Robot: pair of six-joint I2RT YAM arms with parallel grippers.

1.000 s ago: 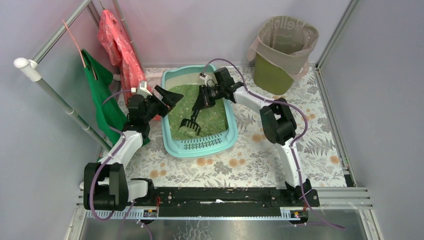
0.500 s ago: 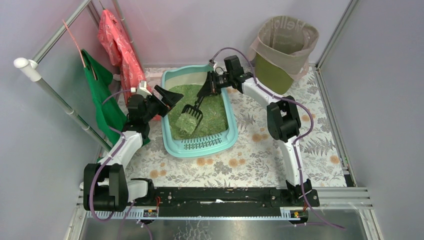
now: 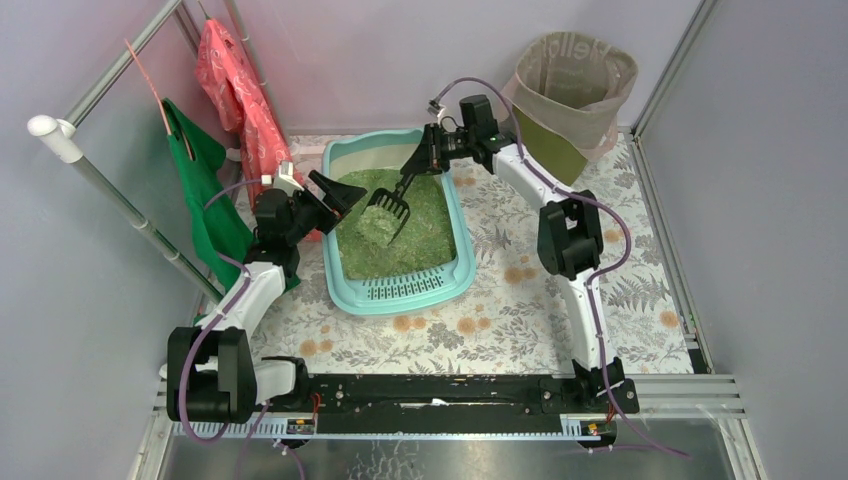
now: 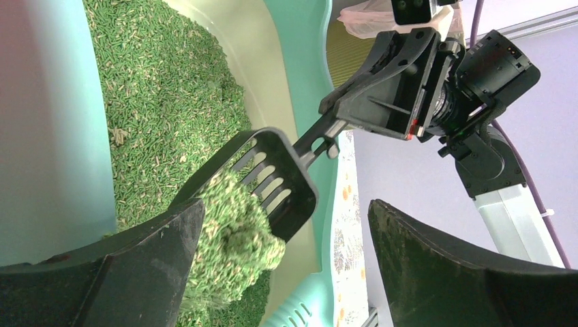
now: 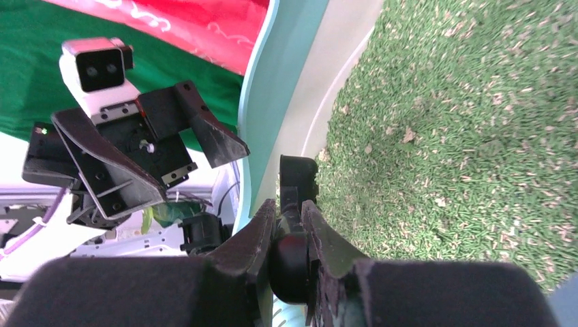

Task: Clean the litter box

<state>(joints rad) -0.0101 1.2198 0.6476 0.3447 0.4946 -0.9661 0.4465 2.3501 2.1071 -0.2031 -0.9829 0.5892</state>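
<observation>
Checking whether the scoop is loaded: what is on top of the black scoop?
A clump of green granules lies on the slotted blade of the scoop, which the right pincer holds over the litter box. The left pincer has a finger hiding the clump's left edge.

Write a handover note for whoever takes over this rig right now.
Grippers: the right gripper is shut on the handle of the scoop. The left gripper is open and empty at the left rim of the litter box.
Done: a clump of litter sits on the scoop, raised above the granules.
Left: carry the clump to the lined bin at the far right, dump it, then probably check for more clumps.
</observation>
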